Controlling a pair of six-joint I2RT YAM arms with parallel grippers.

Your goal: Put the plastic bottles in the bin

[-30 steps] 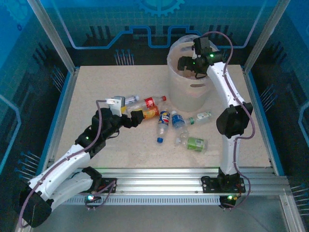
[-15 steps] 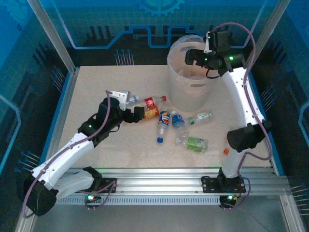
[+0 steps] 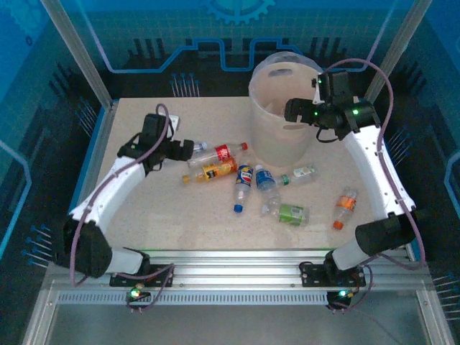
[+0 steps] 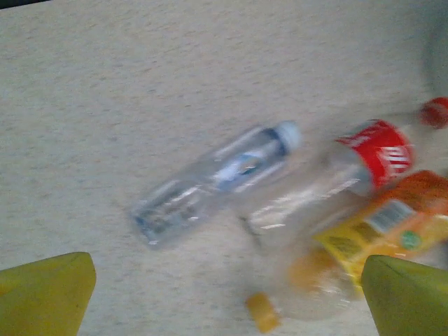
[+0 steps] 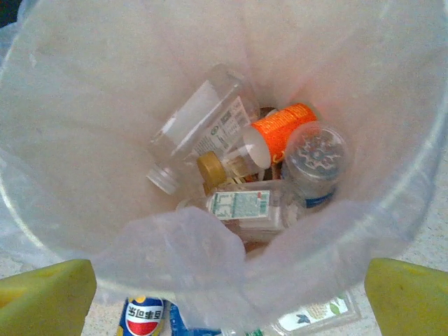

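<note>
The plastic bottles (image 3: 248, 180) lie mostly in a loose heap on the desk (image 3: 187, 215) just before the bin (image 3: 277, 140), with one orange-labelled bottle (image 3: 345, 207) apart to the right. From above, the bin's contents cannot be made out. The right wrist camera looks straight down on more bottles (image 5: 238, 168) piled inside, with the right fingers (image 5: 406, 297) spread wide and empty. The blurred left wrist view has the left fingers (image 4: 49, 290) spread too, holding nothing, over a clear bottle (image 4: 210, 185), a red-labelled bottle (image 4: 378, 150) and seemingly an orange-yellow bottle (image 4: 392, 224).
</note>
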